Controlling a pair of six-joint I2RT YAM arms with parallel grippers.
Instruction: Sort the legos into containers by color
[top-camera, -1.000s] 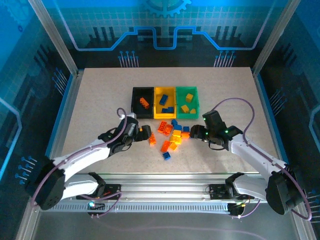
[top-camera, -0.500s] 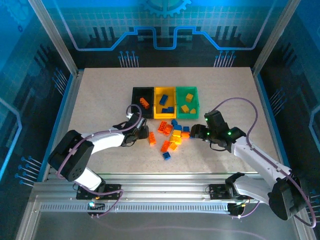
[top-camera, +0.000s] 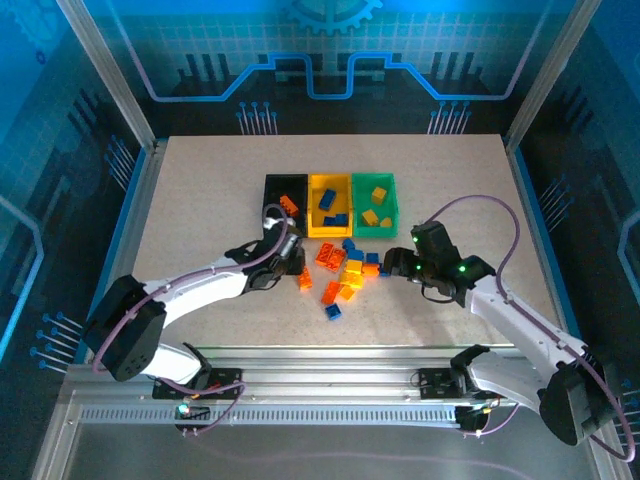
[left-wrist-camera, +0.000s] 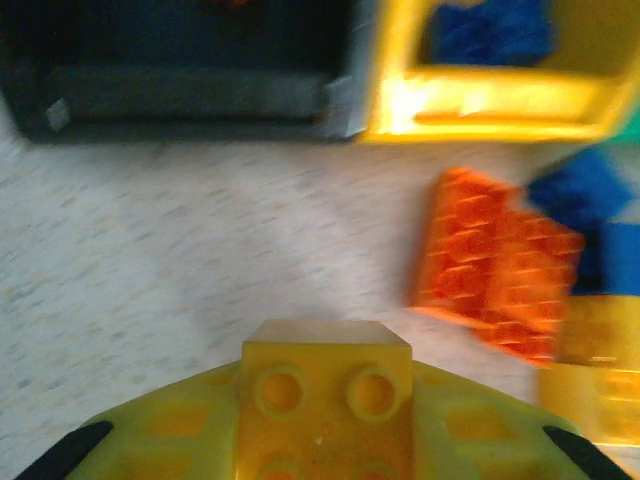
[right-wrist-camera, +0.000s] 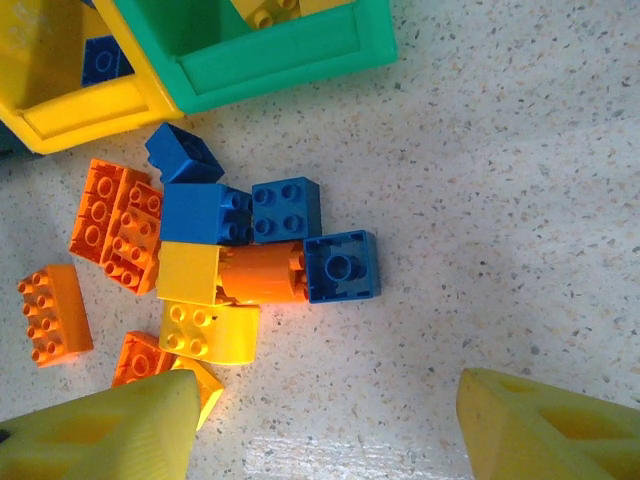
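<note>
My left gripper (top-camera: 298, 272) is shut on a yellow lego (left-wrist-camera: 327, 385) at the left edge of the pile of loose legos (top-camera: 345, 272), just in front of the black bin (top-camera: 278, 216). Its two yellow jaws press the brick's sides. The black bin (left-wrist-camera: 190, 95) holds an orange brick (top-camera: 289, 205). The yellow bin (top-camera: 312, 205) holds blue bricks and the green bin (top-camera: 392, 205) holds yellow ones. My right gripper (top-camera: 392, 266) stands open at the pile's right edge, over bare table, near an upturned blue lego (right-wrist-camera: 342, 266).
Orange plates (left-wrist-camera: 490, 265) lie to the right of the held brick. A lone blue brick (top-camera: 333, 312) sits nearer the arms. The green bin (right-wrist-camera: 270, 55) and yellow bin (right-wrist-camera: 80, 115) stand just beyond the pile.
My left gripper has closed from open onto the yellow lego, and its arm has shifted. The right gripper has stayed open and barely moved.
</note>
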